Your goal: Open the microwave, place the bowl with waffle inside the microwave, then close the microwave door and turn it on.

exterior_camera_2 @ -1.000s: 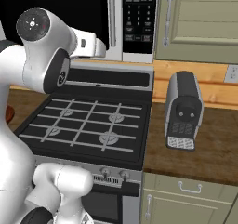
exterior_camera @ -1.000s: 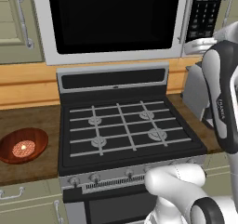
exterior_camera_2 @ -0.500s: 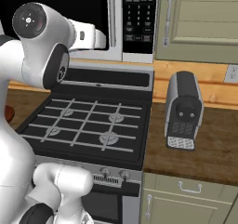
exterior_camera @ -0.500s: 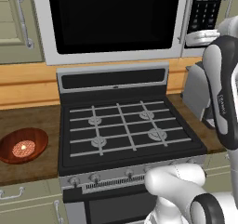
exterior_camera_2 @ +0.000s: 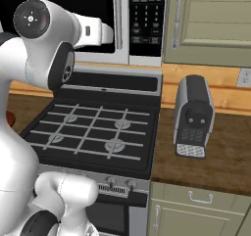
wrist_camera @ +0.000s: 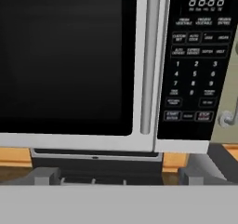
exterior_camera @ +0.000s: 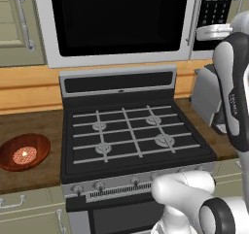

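The microwave (exterior_camera: 121, 58) hangs above the stove with its door (wrist_camera: 69, 56) shut. The door's black glass is dark, and its long vertical grey handle (wrist_camera: 148, 60) stands just left of the black keypad (wrist_camera: 197, 69). My gripper (wrist_camera: 120, 179) is open, its fingertips (wrist_camera: 44, 175) spread wide with nothing between them. It faces the microwave's lower right from a short way off. My hand (exterior_camera_2: 100, 32) is raised in front of the door's right side. The reddish-brown bowl (exterior_camera: 23, 152) sits on the left counter with the waffle (exterior_camera: 24, 155) in it, far from the gripper.
A black gas stove (exterior_camera: 131, 131) lies below the microwave. A grey coffee machine (exterior_camera_2: 193, 115) stands on the wooden counter (exterior_camera_2: 220, 156) to the right. Beige cabinet doors (exterior_camera_2: 211, 19) with metal handles flank the microwave on both sides.
My hand has risen a little in front of the microwave's right side. The gripper has stayed open. The bowl and door have not moved.
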Controlling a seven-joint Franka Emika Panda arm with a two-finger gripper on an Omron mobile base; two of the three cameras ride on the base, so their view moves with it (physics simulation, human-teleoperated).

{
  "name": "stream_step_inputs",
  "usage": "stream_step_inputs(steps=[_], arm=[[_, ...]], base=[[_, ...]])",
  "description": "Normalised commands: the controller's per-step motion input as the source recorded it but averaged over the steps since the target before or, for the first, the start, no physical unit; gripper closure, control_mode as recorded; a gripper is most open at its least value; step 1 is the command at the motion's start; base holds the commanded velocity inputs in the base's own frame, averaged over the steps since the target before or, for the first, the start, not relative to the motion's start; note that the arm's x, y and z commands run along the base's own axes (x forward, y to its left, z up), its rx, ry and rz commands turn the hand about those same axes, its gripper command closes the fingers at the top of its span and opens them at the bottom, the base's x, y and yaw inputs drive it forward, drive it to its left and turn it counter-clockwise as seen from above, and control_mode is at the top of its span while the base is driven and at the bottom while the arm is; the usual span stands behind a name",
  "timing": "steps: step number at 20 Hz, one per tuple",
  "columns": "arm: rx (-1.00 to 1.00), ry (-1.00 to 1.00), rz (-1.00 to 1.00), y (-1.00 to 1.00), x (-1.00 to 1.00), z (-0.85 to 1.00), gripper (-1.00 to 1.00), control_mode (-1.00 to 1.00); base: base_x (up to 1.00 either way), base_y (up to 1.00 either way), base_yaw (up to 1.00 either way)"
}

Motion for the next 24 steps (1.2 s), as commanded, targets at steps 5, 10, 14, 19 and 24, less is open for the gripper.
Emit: stream_step_inputs(steps=[5,10,14,19,24], arm=[[0.00,0.00,0.00,-0.04,0.31,0.00,-1.00,-1.00],[0.00,0.05,0.00,-0.08,0.46,0.00,-1.00,-1.00],[0.00,0.06,0.00,-0.11,0.37,0.00,-1.00,-1.00],[0.00,0.01,0.00,-0.19,0.23,0.00,-1.00,-1.00],[0.00,0.00,0.00,-0.09,0.34,0.00,-1.00,-1.00]], base=[[0.00,0.00,0.00],[0.00,0.00,0.00],[0.00,0.00,0.00],[0.00,0.00,0.00],[0.00,0.00,0.00]])
